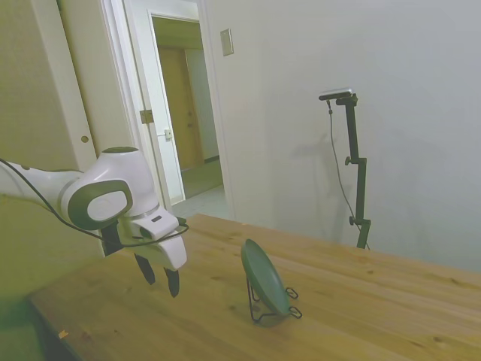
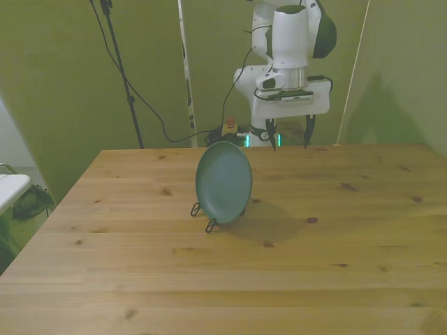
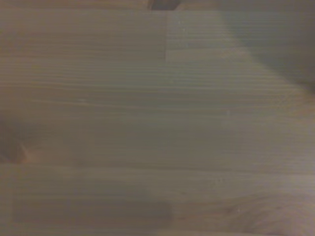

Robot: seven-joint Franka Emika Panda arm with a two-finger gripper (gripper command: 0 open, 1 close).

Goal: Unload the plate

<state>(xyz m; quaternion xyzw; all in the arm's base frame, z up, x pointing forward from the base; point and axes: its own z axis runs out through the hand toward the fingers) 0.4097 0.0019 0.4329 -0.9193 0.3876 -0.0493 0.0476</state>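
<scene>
Gripper (image 2: 288, 138) open above wood table (image 2: 349, 230) (plate (image 2: 223, 181) upright).

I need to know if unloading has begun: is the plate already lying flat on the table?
No, the plate stands nearly upright in the wire stand, and the open tool hangs apart from it.

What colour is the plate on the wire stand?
Plain dark teal-green plate, no pattern; clearest in the front view.

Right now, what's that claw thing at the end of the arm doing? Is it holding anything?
Tool: open, holding nothing; it hangs above the table, apart from the plate standing upright in its wire stand.
</scene>
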